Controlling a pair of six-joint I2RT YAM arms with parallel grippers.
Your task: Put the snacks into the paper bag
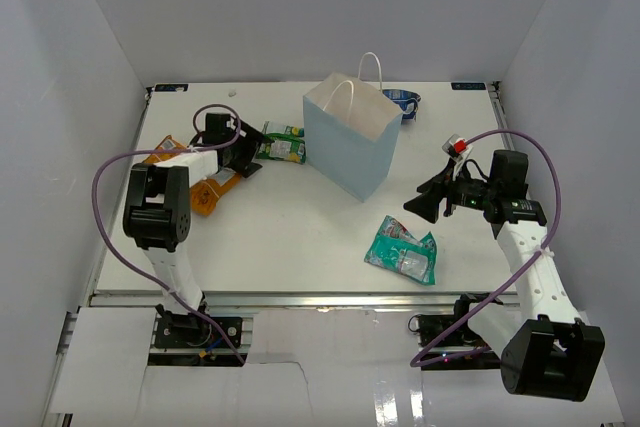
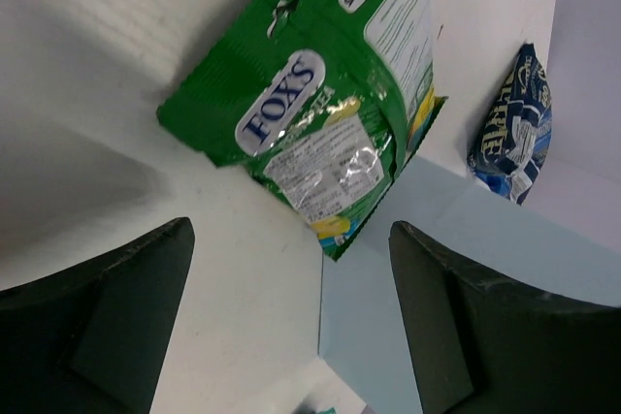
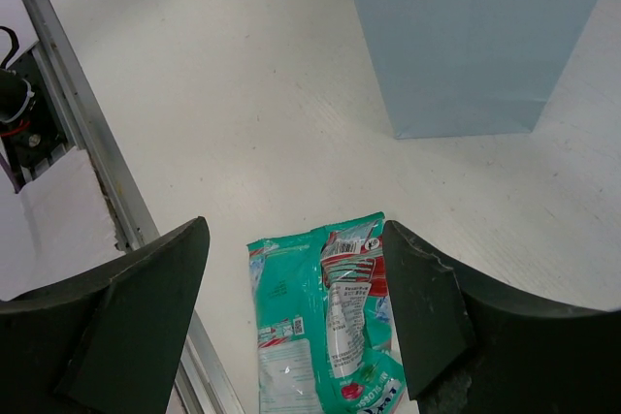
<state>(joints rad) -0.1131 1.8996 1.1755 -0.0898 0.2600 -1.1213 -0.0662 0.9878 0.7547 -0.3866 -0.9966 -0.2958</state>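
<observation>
The light-blue paper bag stands upright at the middle back of the table, its mouth open. A green packet lies just left of the bag. My left gripper hovers beside the packet, open and empty. In the left wrist view the green packet lies ahead of the open left gripper, touching the paper bag. A teal packet lies flat near the front. My right gripper hangs open above it. From the right wrist, the teal packet shows below the spread right gripper.
An orange chip bag lies partly under the left arm. A blue packet sits behind the bag by the back wall. The table's metal front rail runs close to the teal packet.
</observation>
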